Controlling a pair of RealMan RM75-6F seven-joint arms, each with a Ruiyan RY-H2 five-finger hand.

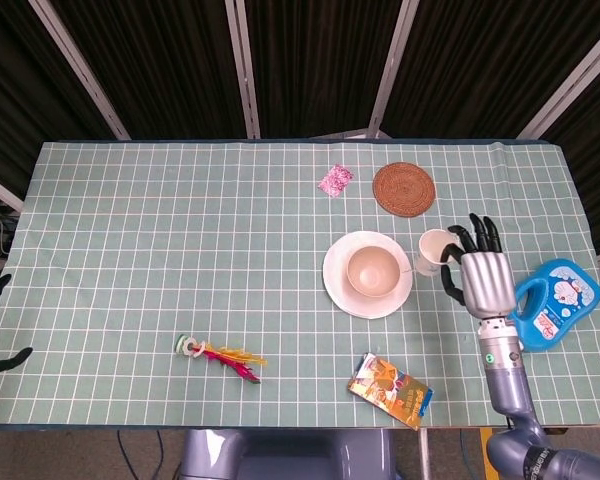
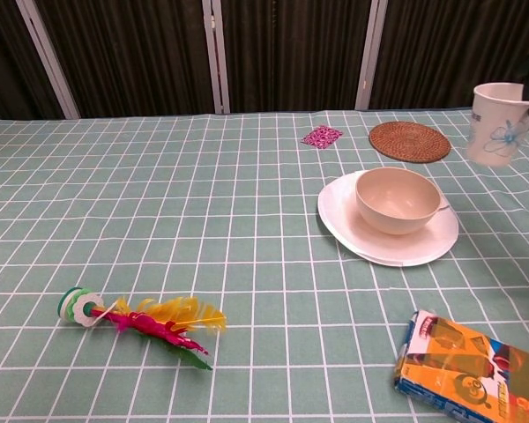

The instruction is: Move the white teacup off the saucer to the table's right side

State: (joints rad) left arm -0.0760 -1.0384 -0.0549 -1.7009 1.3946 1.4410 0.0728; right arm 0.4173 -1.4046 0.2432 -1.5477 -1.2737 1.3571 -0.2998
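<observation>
White teacup [image 1: 435,251] is gripped by right robot hand [image 1: 483,279], fingers curled around it, lifted clear of saucer [image 1: 341,292], to its right. Bowl [image 2: 397,200] is left on saucer. Left robot hand is at far left edge.

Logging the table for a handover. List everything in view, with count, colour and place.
teacup: one, white with blue flower, lifted right of the saucer in the right hand
saucer: one, white, centre-right
bowl: one, cream, on the saucer
coaster: one, brown woven, far side
wrapper: one, pink, left of the coaster
bottle: one, blue, right edge
snack packet: one, orange, near edge
feather toy: one, multicoloured, near left
right hand: one, grey, holding the teacup
left hand: one, black, far left edge
</observation>
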